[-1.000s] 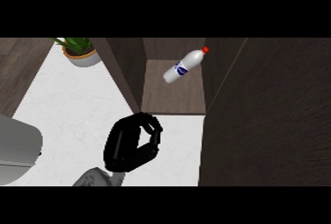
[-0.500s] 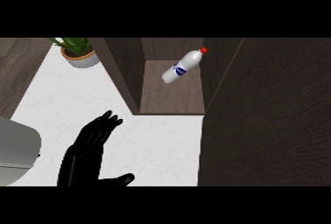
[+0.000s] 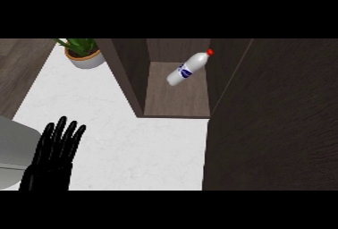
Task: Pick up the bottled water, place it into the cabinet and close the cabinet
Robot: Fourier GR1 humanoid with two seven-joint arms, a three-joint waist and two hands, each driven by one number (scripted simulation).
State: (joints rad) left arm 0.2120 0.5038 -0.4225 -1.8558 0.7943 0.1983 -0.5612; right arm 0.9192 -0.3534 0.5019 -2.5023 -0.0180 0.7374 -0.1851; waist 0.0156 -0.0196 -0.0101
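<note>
The bottled water is inside the cabinet, lying tilted on the brown shelf floor, its red cap up toward the back right corner and its white base pointing down and left. A blue label wraps its middle. Nothing is touching it; it sits alone in that compartment, with the dark inner walls close on either side.

Out to the right, a broad dark wood panel fills that side of the view, running from the top down to the lower edge. It looks like the cabinet door standing open, though I can't tell for certain from this angle. The compartment's mouth is uncovered.

To the left of the cabinet's side wall, up in the corner, a potted plant stands upright in a pale round pot on the white marbled tabletop, near the cabinet but apart from it.

Down at the lower left, one black hand shows, fingers straight, pointing up and slightly spread apart, holding nothing, well apart from the bottle. From where it sits I can't tell which hand it is. Just beside it, at the left edge, a pale grey rounded object pokes in. A strip of dark wood runs along the far left top.
</note>
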